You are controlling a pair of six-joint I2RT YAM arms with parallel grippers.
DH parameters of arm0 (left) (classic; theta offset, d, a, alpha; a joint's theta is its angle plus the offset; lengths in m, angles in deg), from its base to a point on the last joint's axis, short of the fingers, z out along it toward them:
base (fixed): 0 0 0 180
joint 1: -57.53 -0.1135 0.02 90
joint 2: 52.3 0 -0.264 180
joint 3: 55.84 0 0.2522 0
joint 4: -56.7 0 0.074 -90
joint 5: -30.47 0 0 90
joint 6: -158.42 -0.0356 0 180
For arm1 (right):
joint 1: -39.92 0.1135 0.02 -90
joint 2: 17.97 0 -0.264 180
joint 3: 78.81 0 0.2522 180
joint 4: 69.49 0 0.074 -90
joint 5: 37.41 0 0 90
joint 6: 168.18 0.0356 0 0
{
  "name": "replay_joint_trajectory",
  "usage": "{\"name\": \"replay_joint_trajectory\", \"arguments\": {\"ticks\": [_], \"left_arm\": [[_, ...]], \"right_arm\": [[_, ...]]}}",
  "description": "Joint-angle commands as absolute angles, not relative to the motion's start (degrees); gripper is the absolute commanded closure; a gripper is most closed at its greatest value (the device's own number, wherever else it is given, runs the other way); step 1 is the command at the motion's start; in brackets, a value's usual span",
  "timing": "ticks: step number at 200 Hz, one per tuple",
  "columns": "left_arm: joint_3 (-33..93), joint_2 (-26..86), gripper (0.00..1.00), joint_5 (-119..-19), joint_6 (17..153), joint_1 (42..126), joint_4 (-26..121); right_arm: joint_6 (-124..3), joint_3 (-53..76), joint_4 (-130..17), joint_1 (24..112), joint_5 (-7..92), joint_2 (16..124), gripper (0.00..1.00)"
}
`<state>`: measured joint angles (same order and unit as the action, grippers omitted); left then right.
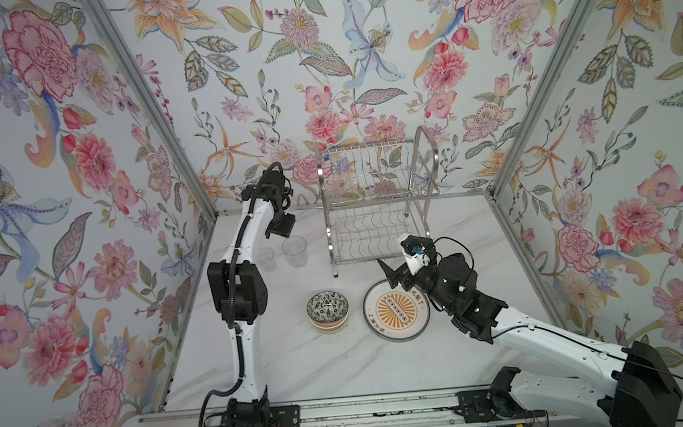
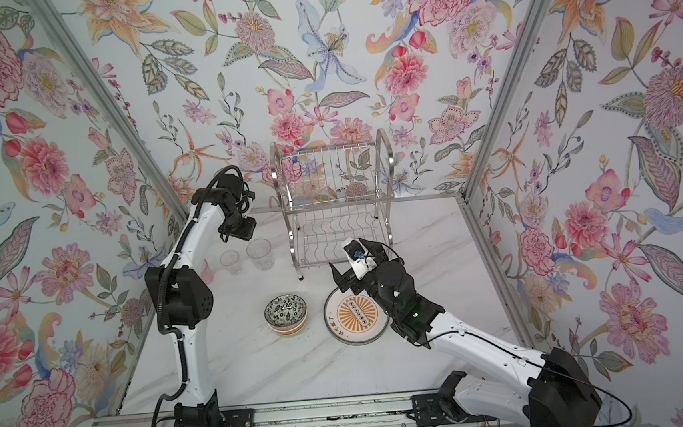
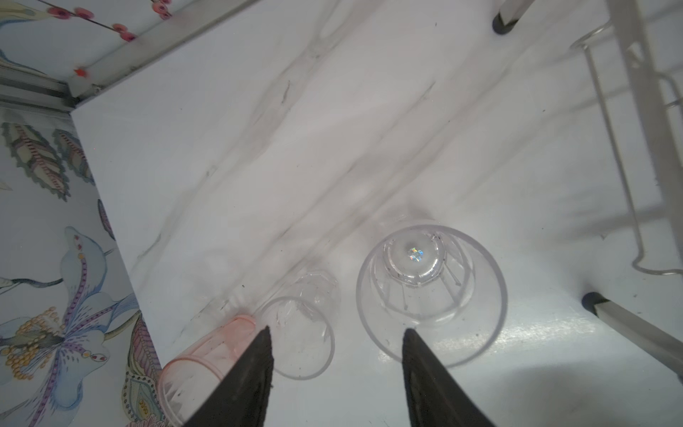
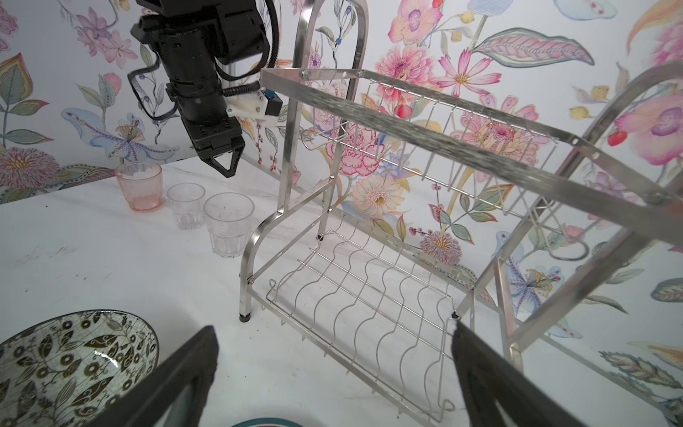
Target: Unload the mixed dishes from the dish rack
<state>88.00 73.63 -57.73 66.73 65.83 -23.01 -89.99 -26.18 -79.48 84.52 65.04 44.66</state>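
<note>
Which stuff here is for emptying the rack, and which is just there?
For the job: rack, plate, bowls, pink cup, small cup, big cup.
Just there: wallpaper, rail.

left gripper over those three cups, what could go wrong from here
1. The left gripper is open right above three cups packed in a row: pink cup, small clear cup, large clear cup. Leaving sideways, it could clip a rim and topple one into its neighbour.
2. The large clear cup stands close to a leg of the dish rack; a nudge may push it against the steel.
</note>
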Motion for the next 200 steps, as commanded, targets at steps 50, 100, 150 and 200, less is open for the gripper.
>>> {"name": "replay_joint_trajectory", "arguments": {"ticks": [50, 100, 150, 200], "left_arm": [[76.73, 52.68, 0.24, -55.89, 69.55, 69.58, -11.34], [44.13, 29.52, 0.03, -59.15, 68.71, 69.55, 14.32], [12.36, 10.45, 0.01, -55.77, 70.73, 69.52, 39.87], [-14.17, -2.84, 0.01, -49.46, 70.52, 69.57, 67.11]], "right_arm": [[-99.17, -25.77, -78.52, 82.59, 71.17, 40.48, 0.01], [-88.04, -27.08, -76.27, 70.51, 67.60, 33.61, 0.01], [-79.84, -29.75, -75.68, 60.46, 66.59, 31.41, 0.01], [-67.49, -31.97, -75.47, 50.43, 72.36, 30.91, 0.01]]}}
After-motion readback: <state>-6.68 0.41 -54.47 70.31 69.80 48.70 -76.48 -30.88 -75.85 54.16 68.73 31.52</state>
